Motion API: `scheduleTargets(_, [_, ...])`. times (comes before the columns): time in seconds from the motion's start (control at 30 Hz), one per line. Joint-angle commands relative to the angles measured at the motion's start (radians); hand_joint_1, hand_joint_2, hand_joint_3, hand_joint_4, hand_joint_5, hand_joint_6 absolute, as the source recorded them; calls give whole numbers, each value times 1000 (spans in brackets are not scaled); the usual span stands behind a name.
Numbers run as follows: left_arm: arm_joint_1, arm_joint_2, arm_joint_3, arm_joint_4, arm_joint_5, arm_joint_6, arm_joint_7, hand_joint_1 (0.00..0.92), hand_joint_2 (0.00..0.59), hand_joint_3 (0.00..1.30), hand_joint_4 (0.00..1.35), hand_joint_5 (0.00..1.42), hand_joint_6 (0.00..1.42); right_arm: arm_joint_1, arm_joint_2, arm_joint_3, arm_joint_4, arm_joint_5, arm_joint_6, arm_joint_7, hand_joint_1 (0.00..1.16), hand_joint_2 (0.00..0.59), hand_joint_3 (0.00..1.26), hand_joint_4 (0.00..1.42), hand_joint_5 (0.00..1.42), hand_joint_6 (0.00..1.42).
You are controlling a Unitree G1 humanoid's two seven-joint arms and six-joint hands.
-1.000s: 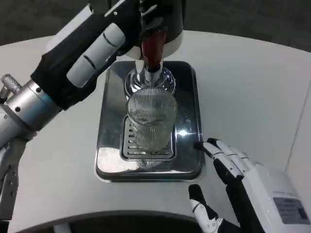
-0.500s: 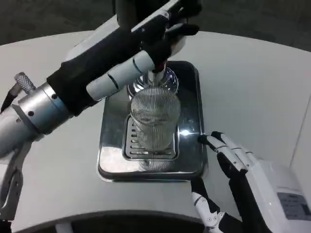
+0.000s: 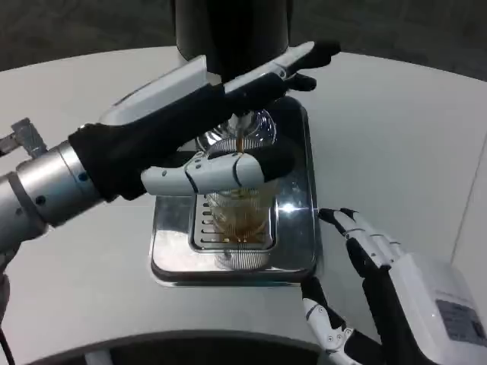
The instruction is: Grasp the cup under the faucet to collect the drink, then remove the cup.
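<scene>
Even overhead light, moderately bright. Specular glare marks the steel drip tray [image 3: 298, 228] at right; the far background falls dark. Focus is slightly soft.

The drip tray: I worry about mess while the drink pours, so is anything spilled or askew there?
Nothing stands out. The cup stands upright on the drip tray grate, amber drink collecting inside it, with no liquid visible on the white table.

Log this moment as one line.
left hand reaching over glass cup | amber drink pouring in | cup on drip tray | right hand open beside tray
</scene>
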Motion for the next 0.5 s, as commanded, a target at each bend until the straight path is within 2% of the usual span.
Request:
scheduleTargets(0.03, [41, 28, -23, -29, 23, -29, -16, 0, 172, 0, 0, 93, 55, -29, 48, -8, 36, 79, 66, 30, 432, 381, 65, 46, 56, 203])
scheduleTargets(0.1, [48, 31, -23, -40, 22, -25, -10, 0, 172, 0, 0, 93, 55, -56, 54, -24, 53, 125, 95, 39, 458, 336, 23, 4, 14, 175])
scheduleTargets(0.2, [62, 36, -20, -67, 27, -10, 5, 0, 173, 0, 0, 93, 55, -101, 59, -56, 94, 199, 122, 36, 487, 301, 4, 0, 0, 148])
scheduleTargets(0.27, [71, 38, -19, -86, 30, 0, 14, 0, 175, 0, 0, 93, 55, -142, 56, -77, 135, 245, 119, 17, 520, 258, 0, 0, 0, 119])
scheduleTargets(0.5, [90, 50, -12, -145, 48, 43, 48, 0, 176, 0, 0, 93, 56, -246, 32, -106, 246, 339, 77, -55, 576, 225, 0, 0, 0, 98])
